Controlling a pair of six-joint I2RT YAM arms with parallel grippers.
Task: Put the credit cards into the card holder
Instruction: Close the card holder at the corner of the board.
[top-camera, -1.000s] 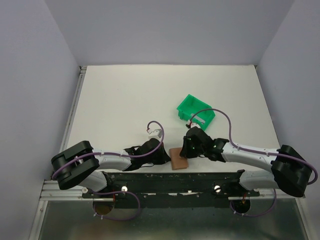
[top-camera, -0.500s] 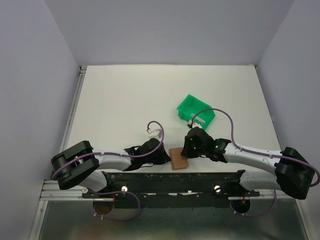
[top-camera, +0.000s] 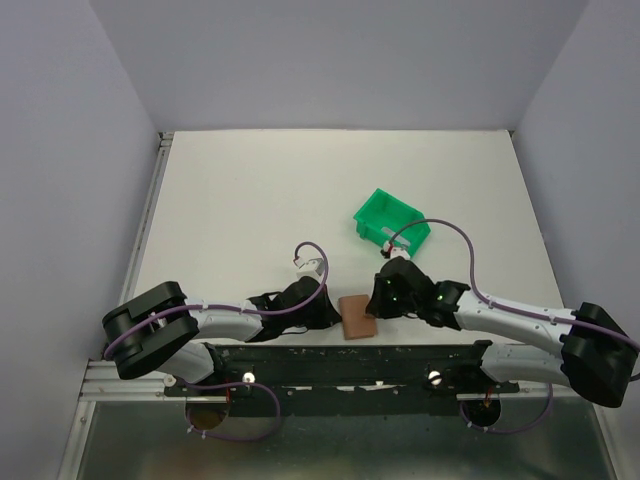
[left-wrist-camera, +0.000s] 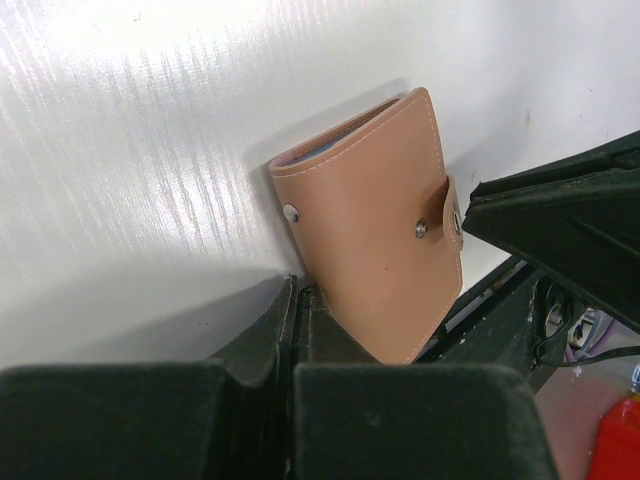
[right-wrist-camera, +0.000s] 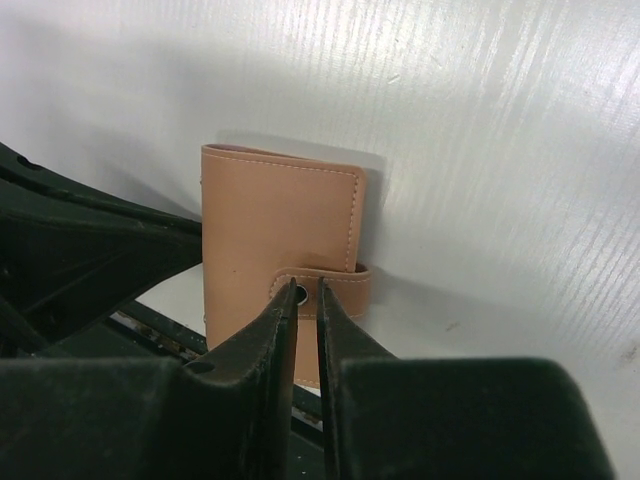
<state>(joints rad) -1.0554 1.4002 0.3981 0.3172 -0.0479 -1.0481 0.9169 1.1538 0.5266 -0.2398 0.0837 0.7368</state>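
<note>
**Card holder sits between both pincers, near table edge**

The card holder (top-camera: 357, 318) is folded over, tan face up, and directly between the two pincer tips. It is just ahead of the left pincer (left-wrist-camera: 298, 290) and just ahead of the right pincer (right-wrist-camera: 307, 290).

The end of the holder nearest the arm bases stops just short of the black rail (top-camera: 340, 358) at the table edge.

The snap tab (right-wrist-camera: 335, 283) wraps round one side edge onto the face. Two small metal studs show on the face in the left wrist view. A thin blue sliver (left-wrist-camera: 325, 153) shows in the holder's open end, the end farthest from the left pincer. I cannot tell whether it is a card. No loose credit cards are in view.

The left pincer is closed, fingers pressed together with no gap. Its tips are right at the middle of the holder's left side edge, touching or nearly so. Nothing is clamped between them.

The right pincer's fingers are a narrow slit apart, with the tips down on the free end of the snap tab. The tab shows through the slit, and nothing visible is pinched between the fingers. It faces the left pincer across the holder.

The green bin (top-camera: 392, 222) is beyond the right pincer on the far side, well apart from the holder and tilted. The white table (top-camera: 250, 200) lies under everything.
</note>
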